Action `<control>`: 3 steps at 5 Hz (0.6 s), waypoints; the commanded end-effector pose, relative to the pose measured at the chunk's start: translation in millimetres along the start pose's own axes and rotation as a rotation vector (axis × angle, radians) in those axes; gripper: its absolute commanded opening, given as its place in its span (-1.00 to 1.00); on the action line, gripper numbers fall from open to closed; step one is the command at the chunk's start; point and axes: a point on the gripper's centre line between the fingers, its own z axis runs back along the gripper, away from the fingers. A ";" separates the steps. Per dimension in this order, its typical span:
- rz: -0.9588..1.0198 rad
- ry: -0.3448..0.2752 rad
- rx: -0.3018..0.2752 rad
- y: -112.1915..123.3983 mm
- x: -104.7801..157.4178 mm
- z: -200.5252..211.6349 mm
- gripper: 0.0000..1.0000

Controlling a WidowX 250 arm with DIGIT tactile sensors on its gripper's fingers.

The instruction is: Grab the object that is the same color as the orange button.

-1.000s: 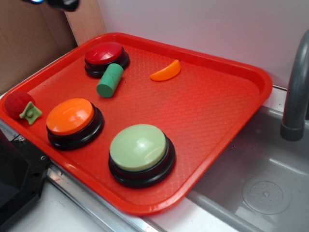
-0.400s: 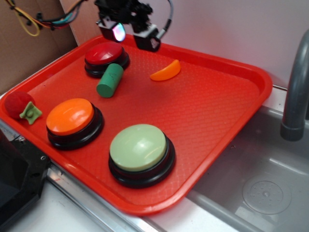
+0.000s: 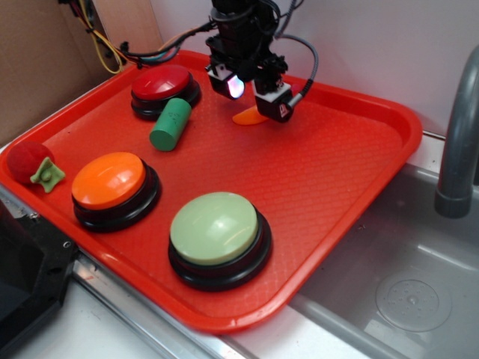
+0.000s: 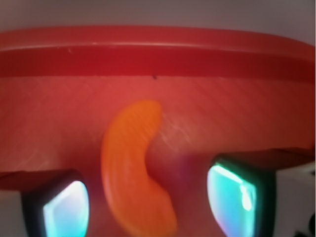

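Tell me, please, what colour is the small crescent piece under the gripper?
Orange. The crescent piece shows best in the wrist view, lying on the red tray.

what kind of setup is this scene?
Probably a toy kitchen-sink test bench: a grey sink basin with a faucet at right, a red tray beside it holding dome buttons, cardboard behind. The hand hovers open over the orange slice.
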 end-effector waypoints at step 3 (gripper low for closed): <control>-0.074 0.000 -0.037 10.0 16.0 -10.4 -1.00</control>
